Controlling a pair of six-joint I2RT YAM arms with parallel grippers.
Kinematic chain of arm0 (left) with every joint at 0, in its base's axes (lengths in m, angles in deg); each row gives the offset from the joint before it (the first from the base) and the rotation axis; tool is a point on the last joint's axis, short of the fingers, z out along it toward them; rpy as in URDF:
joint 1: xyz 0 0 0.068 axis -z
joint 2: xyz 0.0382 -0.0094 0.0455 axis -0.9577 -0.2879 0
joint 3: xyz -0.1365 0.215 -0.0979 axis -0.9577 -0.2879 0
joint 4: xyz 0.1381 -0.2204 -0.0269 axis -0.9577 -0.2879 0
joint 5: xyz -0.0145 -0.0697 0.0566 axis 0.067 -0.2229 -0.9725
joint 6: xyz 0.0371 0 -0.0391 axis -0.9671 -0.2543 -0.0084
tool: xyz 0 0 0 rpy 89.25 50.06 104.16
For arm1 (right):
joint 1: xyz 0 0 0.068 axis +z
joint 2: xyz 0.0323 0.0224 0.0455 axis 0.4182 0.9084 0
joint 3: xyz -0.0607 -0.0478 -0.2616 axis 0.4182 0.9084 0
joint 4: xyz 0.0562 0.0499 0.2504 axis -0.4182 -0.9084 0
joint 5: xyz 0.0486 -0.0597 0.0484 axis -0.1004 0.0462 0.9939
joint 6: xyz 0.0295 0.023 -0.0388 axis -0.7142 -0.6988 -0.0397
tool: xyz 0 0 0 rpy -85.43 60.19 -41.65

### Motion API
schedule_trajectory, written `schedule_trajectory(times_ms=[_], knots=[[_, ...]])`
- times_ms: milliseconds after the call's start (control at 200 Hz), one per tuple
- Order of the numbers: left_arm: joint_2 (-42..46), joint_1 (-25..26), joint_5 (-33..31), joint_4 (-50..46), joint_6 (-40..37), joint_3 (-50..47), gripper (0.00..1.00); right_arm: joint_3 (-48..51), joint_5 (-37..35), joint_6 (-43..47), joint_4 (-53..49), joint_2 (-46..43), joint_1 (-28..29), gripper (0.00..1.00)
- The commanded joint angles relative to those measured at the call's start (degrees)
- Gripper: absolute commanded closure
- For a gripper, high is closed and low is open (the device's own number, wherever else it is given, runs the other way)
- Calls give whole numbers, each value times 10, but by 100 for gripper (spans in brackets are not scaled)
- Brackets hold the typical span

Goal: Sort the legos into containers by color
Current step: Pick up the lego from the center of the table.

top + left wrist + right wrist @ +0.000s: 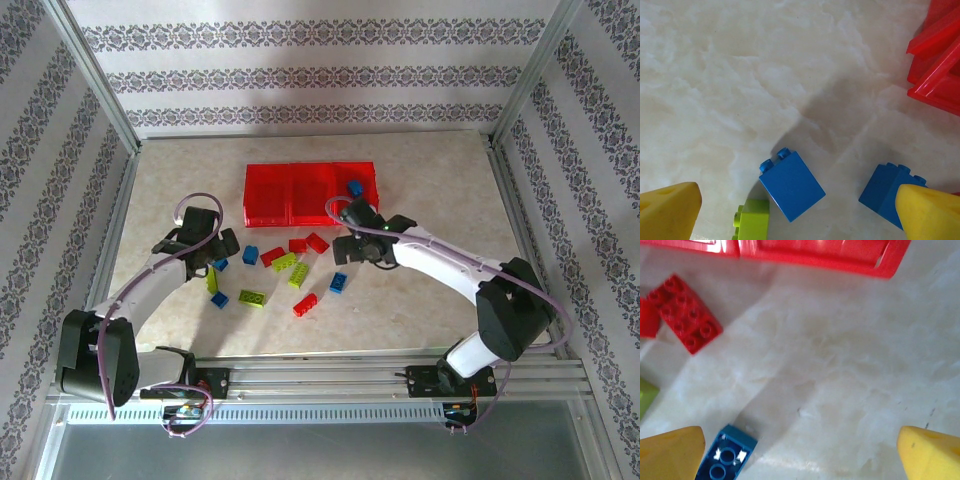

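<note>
the containers (300,195), three red bins joined in a row, are seen above the centre of the top view. one blue brick (355,187) is found at the right end of this tray, at the rightmost bin; whether it rests inside or on the rim cannot be told. the remaining legos are scattered on the table (440,190) below the tray, among them a red brick (317,242), a lime brick (298,276) and a blue brick at centre (338,282).

the left gripper (212,262) is placed at the left end of the scatter. in the left wrist view its jaws (800,212) are spread wide, with nothing held; a small blue brick (791,185) lies between the yellow fingertips (672,212), apart from both.

the right gripper (355,246) is set just below the tray's lower right corner. in the right wrist view it (802,455) is opened wide over bare table, and nothing is held.
</note>
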Motion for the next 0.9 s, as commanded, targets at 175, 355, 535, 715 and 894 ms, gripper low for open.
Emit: schedule_trajectory(times_ms=[175,355,535,715,894], knots=[[-20,-6,20,5,8,14,0,9,7,-64,-8,23,55,2],[-18,-6,19,7,10,9,0,1,30,-87,1,67,79,2],[-15,-6,15,5,10,9,0,0,54,-99,20,96,82,5],[-15,-6,12,4,9,9,0,-2,62,-103,29,122,82,12],[-14,-6,10,4,9,9,0,3,63,-110,30,139,80,18]])
